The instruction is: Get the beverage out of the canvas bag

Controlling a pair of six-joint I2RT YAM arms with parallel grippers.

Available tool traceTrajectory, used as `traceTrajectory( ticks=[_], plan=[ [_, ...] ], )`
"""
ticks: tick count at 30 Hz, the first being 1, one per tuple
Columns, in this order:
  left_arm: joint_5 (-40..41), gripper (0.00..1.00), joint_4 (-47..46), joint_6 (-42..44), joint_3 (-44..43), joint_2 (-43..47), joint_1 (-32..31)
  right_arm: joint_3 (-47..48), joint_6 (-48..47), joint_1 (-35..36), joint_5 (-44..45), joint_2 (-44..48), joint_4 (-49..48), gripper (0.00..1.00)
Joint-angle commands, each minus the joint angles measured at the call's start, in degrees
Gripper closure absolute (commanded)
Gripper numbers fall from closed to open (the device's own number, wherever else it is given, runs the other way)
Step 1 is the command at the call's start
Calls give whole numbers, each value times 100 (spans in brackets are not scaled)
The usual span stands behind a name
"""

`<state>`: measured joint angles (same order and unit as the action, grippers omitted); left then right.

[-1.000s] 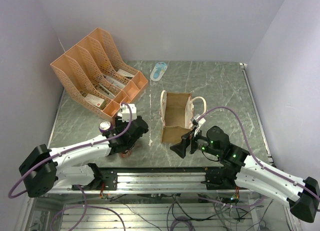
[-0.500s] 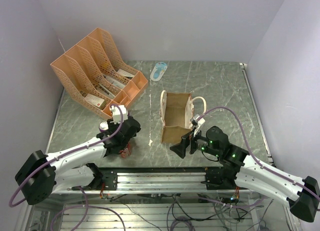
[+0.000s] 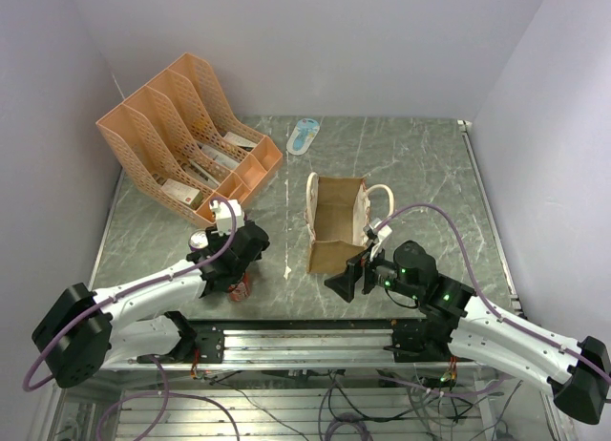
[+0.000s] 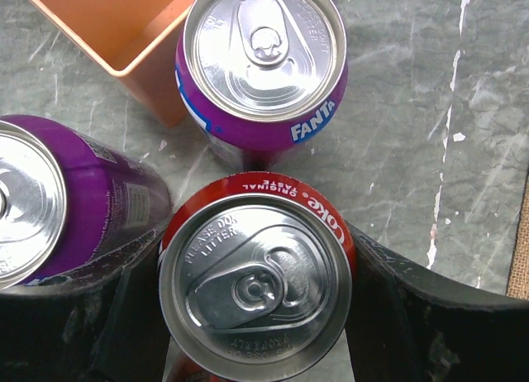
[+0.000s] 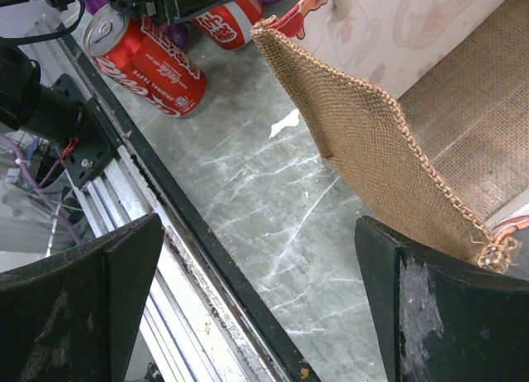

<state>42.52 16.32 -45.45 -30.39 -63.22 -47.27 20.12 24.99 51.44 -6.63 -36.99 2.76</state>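
Note:
The canvas bag lies on the table with its open mouth up, and its inside looks empty. Its burlap edge shows in the right wrist view. My left gripper is left of the bag, shut on an upright red Coke can; a finger presses each side. My right gripper is open and empty at the bag's near edge, one finger by the bag's corner.
Two purple Fanta cans stand close around the held can. Another red Coke can stands by the front rail. The orange file rack is at the back left. A white-blue object lies at the back.
My left gripper has moved left and a little down, then held still. The right arm and the bag have not moved.

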Motion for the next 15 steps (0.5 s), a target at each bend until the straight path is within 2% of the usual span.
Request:
traceTrajectory(
  ticks=[1,3,7,11,15],
  plan=[
    [23,42,-159,-80,-139,-32,43,-43,-30,-5,62,95,-118,0],
    [0,33,-134,-63,-164,-62,42,-30,-34,-2,80,88,-111,0],
    [-84,9,-130,-5,-199,-103,43,-26,-36,-3,66,58,-109,0],
    [-157,4,-148,58,-199,-42,42,-17,-43,-3,58,57,-101,0],
    [-253,3,-29,134,-308,101,43,30,-64,-8,25,23,-67,0]
  ],
)
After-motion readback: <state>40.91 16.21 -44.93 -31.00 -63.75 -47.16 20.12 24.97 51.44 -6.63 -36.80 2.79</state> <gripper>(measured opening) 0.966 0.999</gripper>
